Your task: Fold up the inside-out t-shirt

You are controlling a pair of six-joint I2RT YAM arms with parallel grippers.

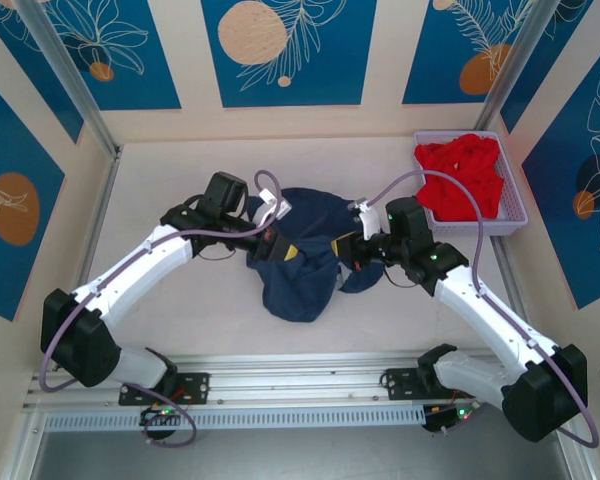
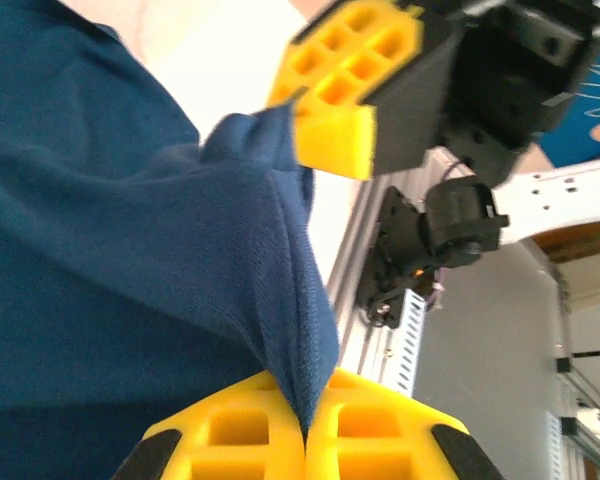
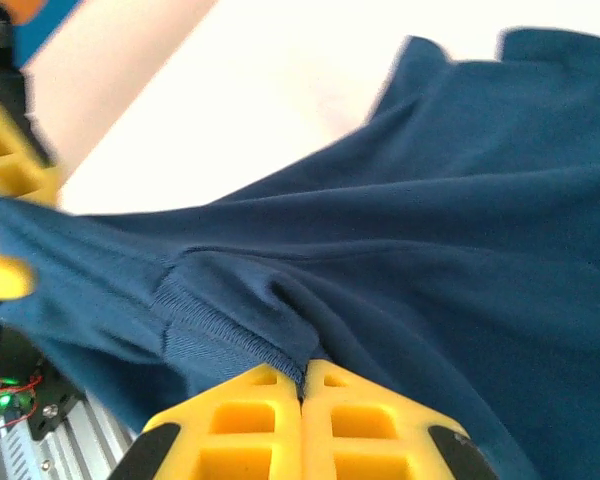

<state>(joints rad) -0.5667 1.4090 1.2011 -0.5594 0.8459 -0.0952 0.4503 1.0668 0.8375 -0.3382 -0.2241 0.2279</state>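
Now the dark navy-blue cloth t-shirt lies bunched, left of the lilac plastic basket. The left gripper and the right gripper each pinch its fabric, close together, and the cloth sags between them.

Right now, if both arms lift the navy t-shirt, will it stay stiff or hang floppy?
Probably floppy: the navy t-shirt lies crumpled and drapes between the left pincer and right pincer. Likely light: thin pinched folds carry it.

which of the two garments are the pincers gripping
The navy t-shirt mid-table, clamped by the left pincer and right pincer; the red garment lies in the basket.
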